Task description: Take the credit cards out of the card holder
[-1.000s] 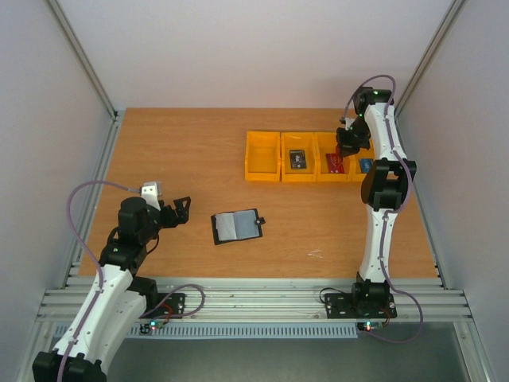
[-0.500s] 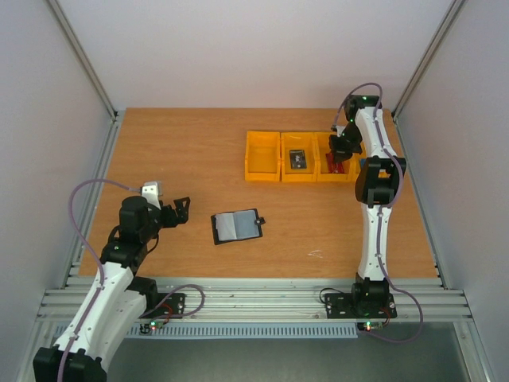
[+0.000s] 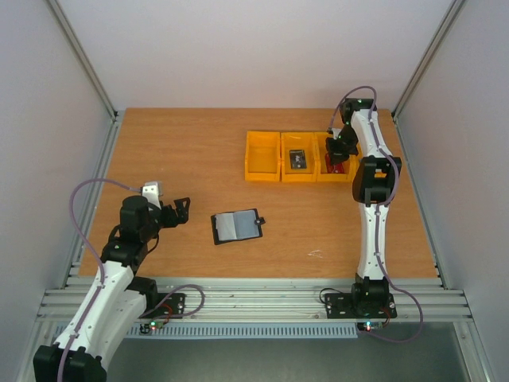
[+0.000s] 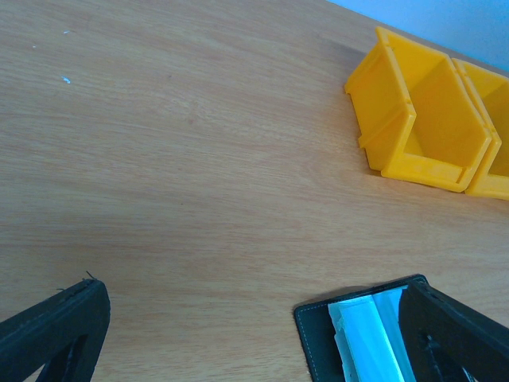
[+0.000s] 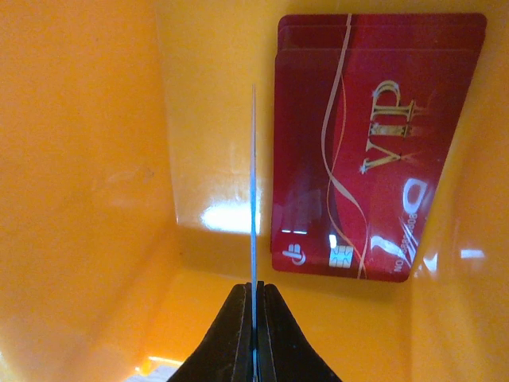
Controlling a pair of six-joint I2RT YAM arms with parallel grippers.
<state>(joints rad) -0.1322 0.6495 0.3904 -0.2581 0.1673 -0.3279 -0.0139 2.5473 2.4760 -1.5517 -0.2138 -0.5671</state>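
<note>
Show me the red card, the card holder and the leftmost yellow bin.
red card (image 5: 374, 143), right wrist view, face centre.
card holder (image 3: 235, 226), top view, grey inner face.
leftmost yellow bin (image 4: 433, 103), left wrist view, bare inside.

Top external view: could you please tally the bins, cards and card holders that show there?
yellow bins: 3
cards: 2, a dark card and a red card
card holder: 1
Total: 6; the right arm may hide more.

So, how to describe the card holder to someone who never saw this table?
On the wooden table, find the row of yellow bins at the back. In front of them lies the card holder. Unlike the bins it is flat and black, opened on pale grey-blue inner faces.
</note>
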